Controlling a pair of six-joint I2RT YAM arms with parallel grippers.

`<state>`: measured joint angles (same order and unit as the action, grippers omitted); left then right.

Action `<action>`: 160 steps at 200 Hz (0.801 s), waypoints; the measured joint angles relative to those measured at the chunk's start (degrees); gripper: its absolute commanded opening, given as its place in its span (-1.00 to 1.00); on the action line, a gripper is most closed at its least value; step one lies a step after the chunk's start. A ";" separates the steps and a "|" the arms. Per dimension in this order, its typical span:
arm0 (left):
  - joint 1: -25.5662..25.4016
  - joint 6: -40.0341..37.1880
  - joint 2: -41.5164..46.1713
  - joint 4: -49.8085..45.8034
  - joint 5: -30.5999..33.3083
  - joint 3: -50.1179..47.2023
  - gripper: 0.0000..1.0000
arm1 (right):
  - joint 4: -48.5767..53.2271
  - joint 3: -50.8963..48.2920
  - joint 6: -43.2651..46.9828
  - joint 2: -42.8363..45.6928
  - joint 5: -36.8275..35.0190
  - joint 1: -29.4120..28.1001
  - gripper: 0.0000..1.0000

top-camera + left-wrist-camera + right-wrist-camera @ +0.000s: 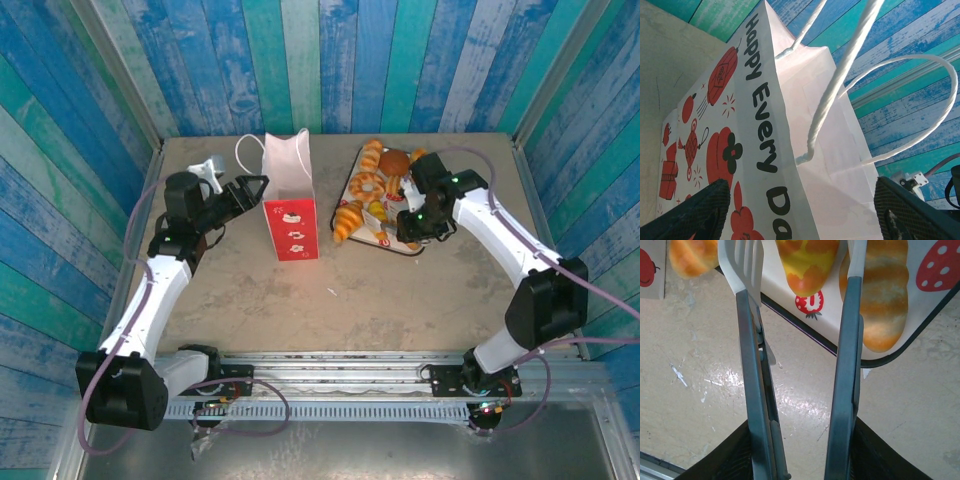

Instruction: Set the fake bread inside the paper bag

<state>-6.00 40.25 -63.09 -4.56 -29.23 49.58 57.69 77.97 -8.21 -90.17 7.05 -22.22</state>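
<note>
The paper bag (290, 200) stands upright mid-table, white above and red below, its mouth open. My left gripper (252, 188) is open beside the bag's top. In the left wrist view the bag (790, 150) and its cord handles (840, 75) lie between the spread fingers (695, 215). The fake bread (380, 180) is piled on a strawberry-print tray (827, 315). My right gripper (412, 222) is shut on grey tongs (752, 365). The tongs' white tips straddle a yellow-orange pastry (807, 265), with a ridged loaf (885, 305) just to its right.
A croissant (348, 218) hangs over the tray's left edge, close to the bag. A small white part sits on my left arm's wrist. Blue plank walls enclose the table on three sides.
</note>
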 measured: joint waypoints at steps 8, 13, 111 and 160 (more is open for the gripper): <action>0.00 -0.02 -0.04 0.09 0.00 -0.09 0.54 | -0.20 0.02 -0.04 -0.37 -0.02 -0.07 -0.09; 0.00 -0.02 -0.07 0.11 0.00 -0.15 0.53 | -0.33 0.00 -0.09 -0.57 -0.02 -0.07 -0.09; 0.00 -0.44 -0.07 0.22 0.33 -0.31 0.40 | -1.42 -0.04 -0.37 -2.40 -1.95 -0.42 -0.18; 0.00 -1.05 -0.07 0.15 1.31 -0.35 0.18 | -1.40 -0.15 -0.39 -2.89 -2.80 -0.44 -0.25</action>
<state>-6.00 39.20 -63.16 -4.40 -27.92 49.23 56.29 77.82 -8.60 -93.06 4.25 -22.65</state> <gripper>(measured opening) 0.600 0.381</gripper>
